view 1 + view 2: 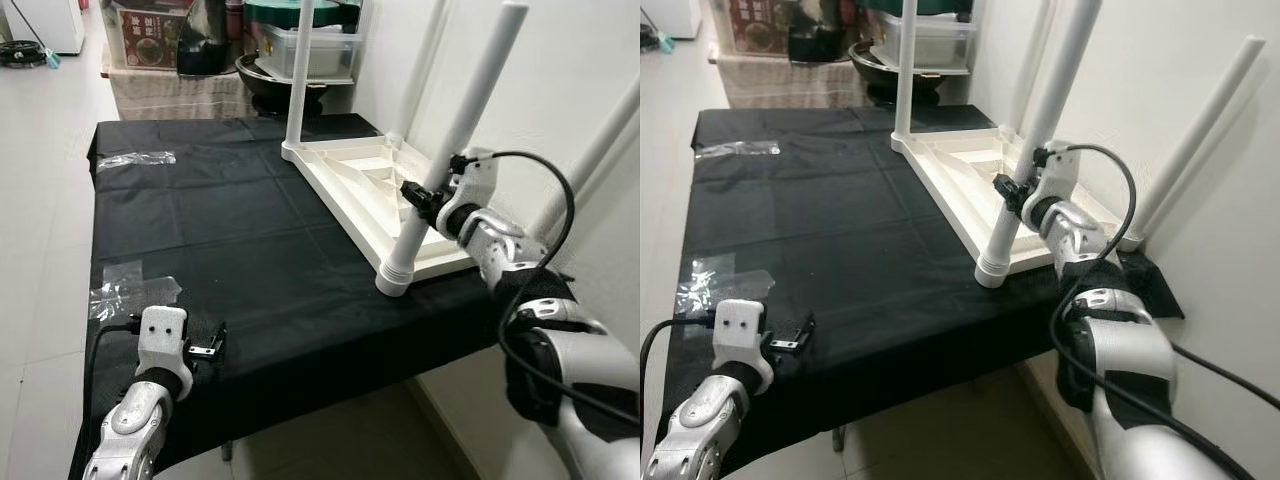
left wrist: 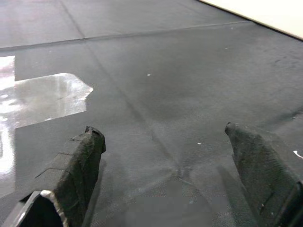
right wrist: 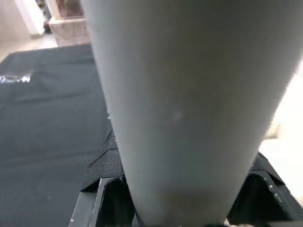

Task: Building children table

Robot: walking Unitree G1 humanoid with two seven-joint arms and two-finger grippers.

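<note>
A white children's table [image 1: 352, 176] lies upside down on a black-clothed worktop [image 1: 230, 230], against the right wall. Its white legs point up. The near leg [image 1: 455, 130] stands in the front corner socket, and my right gripper [image 1: 420, 197] is shut around its lower half. That leg [image 3: 189, 94] sits between the black fingers [image 3: 111, 198] in the right wrist view. Another leg [image 1: 300, 70] stands at the far corner. My left gripper [image 1: 208, 345] rests open and holds nothing, low over the cloth near the front left edge, its fingers [image 2: 80, 161] spread apart.
Two patches of clear tape [image 1: 135, 158] [image 1: 130, 290] stick to the cloth on the left. Behind the worktop sit a cardboard box [image 1: 150, 35], a plastic container [image 1: 310, 45] and a dark pan. A white wall [image 1: 570, 60] runs along the right side. Floor lies to the left.
</note>
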